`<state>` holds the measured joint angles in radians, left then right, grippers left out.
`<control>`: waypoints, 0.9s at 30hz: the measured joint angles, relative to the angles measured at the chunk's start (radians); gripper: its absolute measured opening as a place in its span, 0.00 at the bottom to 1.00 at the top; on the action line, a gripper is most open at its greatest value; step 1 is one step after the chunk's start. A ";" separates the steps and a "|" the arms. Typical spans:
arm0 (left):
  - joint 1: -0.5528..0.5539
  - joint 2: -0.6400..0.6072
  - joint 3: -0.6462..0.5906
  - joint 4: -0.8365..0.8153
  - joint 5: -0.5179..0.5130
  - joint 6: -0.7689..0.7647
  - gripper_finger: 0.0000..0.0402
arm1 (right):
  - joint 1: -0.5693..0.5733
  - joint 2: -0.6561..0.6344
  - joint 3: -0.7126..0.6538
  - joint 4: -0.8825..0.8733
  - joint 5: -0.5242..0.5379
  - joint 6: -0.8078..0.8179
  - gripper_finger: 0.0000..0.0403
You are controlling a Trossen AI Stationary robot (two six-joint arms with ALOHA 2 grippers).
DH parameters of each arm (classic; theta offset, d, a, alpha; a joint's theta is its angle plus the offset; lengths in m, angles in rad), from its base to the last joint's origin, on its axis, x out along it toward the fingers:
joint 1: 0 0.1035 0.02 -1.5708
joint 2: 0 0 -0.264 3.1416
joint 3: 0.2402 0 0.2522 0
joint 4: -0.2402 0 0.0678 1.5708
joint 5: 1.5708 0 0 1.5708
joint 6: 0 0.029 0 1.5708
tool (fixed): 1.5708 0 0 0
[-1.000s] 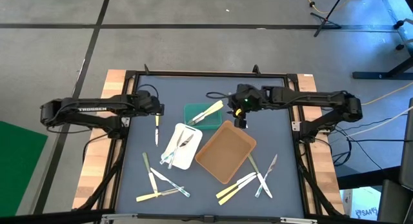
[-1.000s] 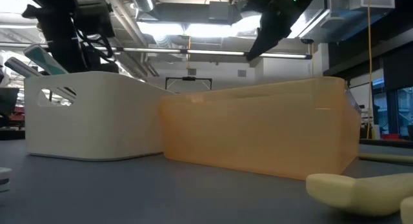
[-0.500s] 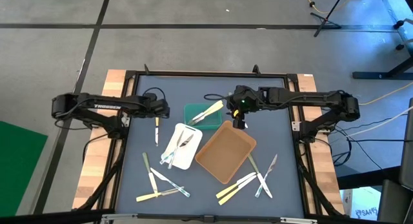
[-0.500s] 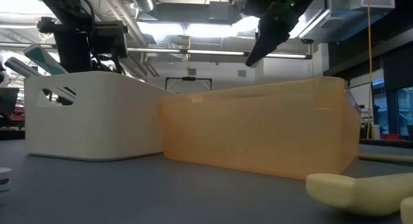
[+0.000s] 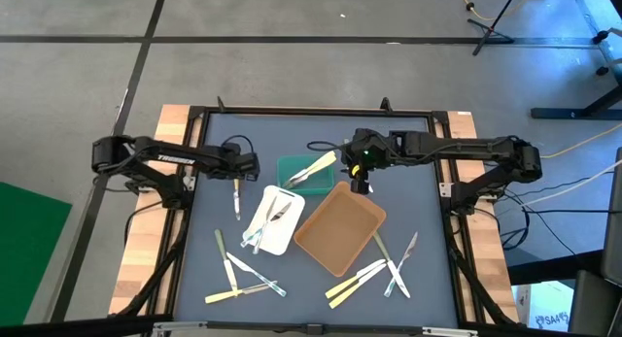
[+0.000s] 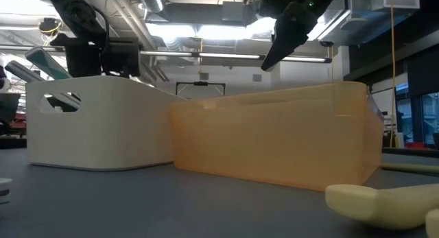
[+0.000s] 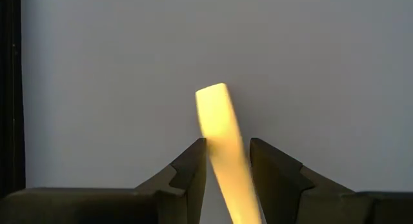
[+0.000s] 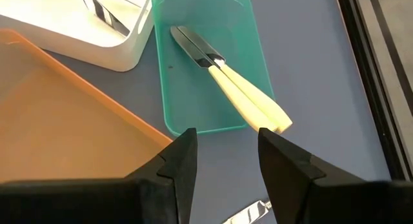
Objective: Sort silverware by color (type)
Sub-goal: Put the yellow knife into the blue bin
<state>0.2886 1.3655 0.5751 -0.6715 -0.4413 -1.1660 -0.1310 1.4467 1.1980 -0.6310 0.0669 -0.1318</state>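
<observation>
Now left claw pinches flat cream-yellow utensil; right claw spread, empty.

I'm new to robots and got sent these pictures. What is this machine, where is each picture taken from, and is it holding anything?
Two dark robot arms work at a table. One picture looks down from above, one looks level across the tabletop, and two come from cameras on the wrists. Loose plastic cutlery lies around a green tray, a white tray and a brown tray. The left hand holds a cream-handled utensil. The right hand is open and empty, above the near end of the green tray.
</observation>
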 joint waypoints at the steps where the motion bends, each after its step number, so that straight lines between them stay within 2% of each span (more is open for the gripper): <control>1: 0.000 0.010 0.000 0.007 0.003 0.000 0.28 | 0.000 0.000 0.000 0.000 0.000 0.000 0.37; 9: -0.001 0.077 0.004 0.026 0.025 -0.009 0.28 | 0.000 0.000 0.000 0.000 0.000 0.000 0.37; 18: -0.008 0.080 0.002 0.030 0.026 -0.010 0.28 | 0.000 0.000 0.000 0.000 0.000 0.000 0.37; 23: -0.008 0.080 0.002 0.036 0.026 -0.010 0.22 | 0.000 0.000 0.001 -0.015 0.000 0.000 0.37; 27: -0.008 0.080 0.002 0.036 0.020 -0.011 0.18 | 0.001 -0.016 0.001 -0.091 0.000 0.013 0.37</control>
<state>0.2806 1.4456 0.5766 -0.6353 -0.4215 -1.1772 -0.1300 1.4303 1.1988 -0.7219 0.0669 -0.1185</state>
